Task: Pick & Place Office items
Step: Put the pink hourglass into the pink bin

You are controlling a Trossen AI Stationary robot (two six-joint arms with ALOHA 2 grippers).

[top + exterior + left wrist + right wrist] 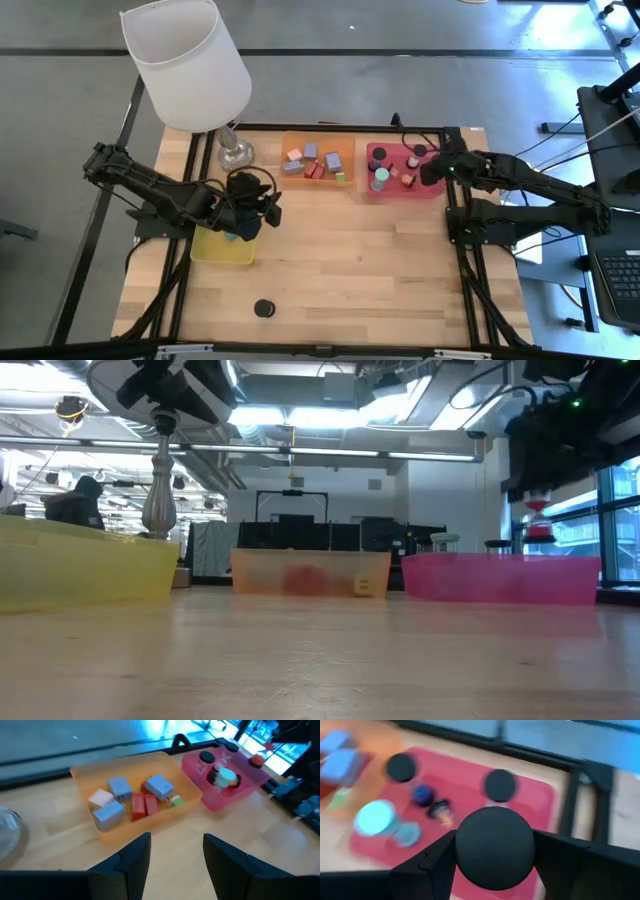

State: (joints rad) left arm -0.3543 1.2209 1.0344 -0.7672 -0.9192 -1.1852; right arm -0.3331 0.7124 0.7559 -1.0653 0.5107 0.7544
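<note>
The right gripper (495,851) is clamped on a small clear jar with a black lid and red contents, holding it above the flat red plastic tray (432,190) that sits at about two o'clock on the pale wooden table (380,270). That tray already holds two more clear jars with black lids (500,785), a mint cylinder (374,818), a small dark blue piece (422,794) and a couple of smaller bits too blurred to name. At twelve o'clock, just beside the red tray, the flat orange plastic tray (350,152) carries lavender blocks (160,785), red blocks (138,805), a pale pink bit (100,797) and a small green piece (175,800). The left gripper (172,860) hangs with its two dark fingers (136,855) parted and nothing between them — it sits over the flat yellow plastic tray (212,253) at about nine o'clock, and something teal shows just under it in the high view, lying in the tray. One black disc (264,309) lies alone on the bare wood at roughly seven o'clock, well apart from all three trays. A white-shaded lamp with a silver base (234,152) stands at eleven o'clock — between the table's back edge and the yellow tray.
</note>
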